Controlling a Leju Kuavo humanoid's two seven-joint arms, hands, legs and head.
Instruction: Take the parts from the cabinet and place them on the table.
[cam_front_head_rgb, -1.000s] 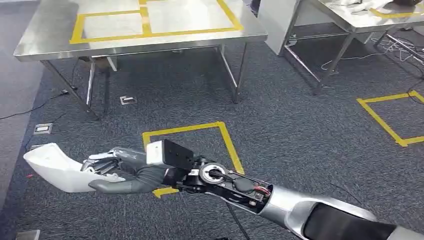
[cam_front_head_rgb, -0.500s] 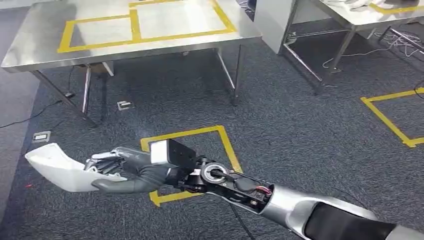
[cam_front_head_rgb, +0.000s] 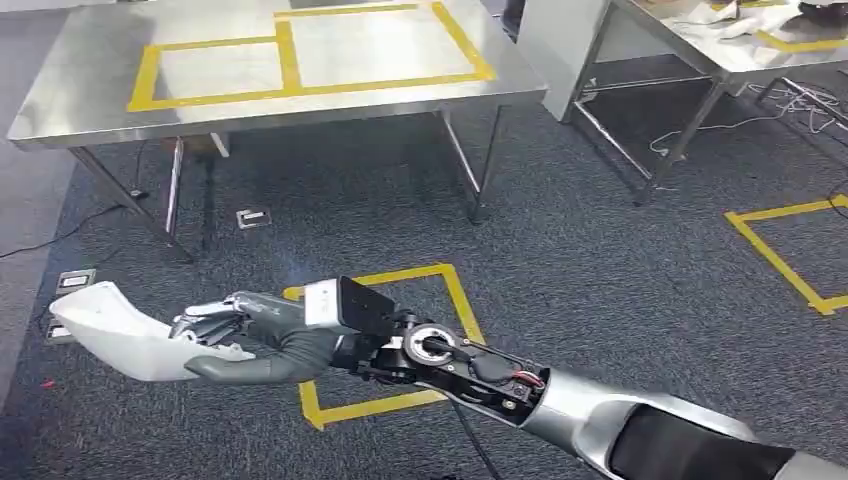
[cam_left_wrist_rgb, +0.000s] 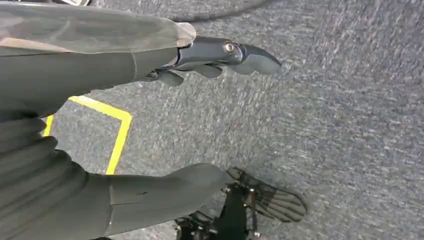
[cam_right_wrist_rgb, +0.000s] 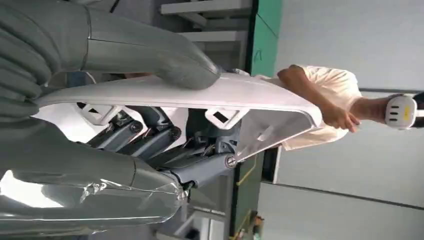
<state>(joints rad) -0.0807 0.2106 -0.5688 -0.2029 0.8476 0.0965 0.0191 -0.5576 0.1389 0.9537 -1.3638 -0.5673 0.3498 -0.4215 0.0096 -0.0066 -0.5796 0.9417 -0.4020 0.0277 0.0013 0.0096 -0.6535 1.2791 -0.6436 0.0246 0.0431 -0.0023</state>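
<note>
White part (cam_front_head_rgb: 115, 335) in right hand (cam_front_head_rgb: 250, 340) (thumb on top) — above carpet (cam_front_head_rgb: 600, 270)

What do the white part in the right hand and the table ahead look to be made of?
White part: probably moulded plastic, smooth with a soft sheen; the right wrist view shows a thin shell with moulded clip tabs.
Table: likely stainless steel, brushed, with dull reflections on the top and bare metal legs; yellow tape squares are stuck on it.

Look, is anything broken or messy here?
Nothing looks broken. The right hand holds the white part above the carpet, and the steel table stands straight. Loose cables trail under the other table.
</note>
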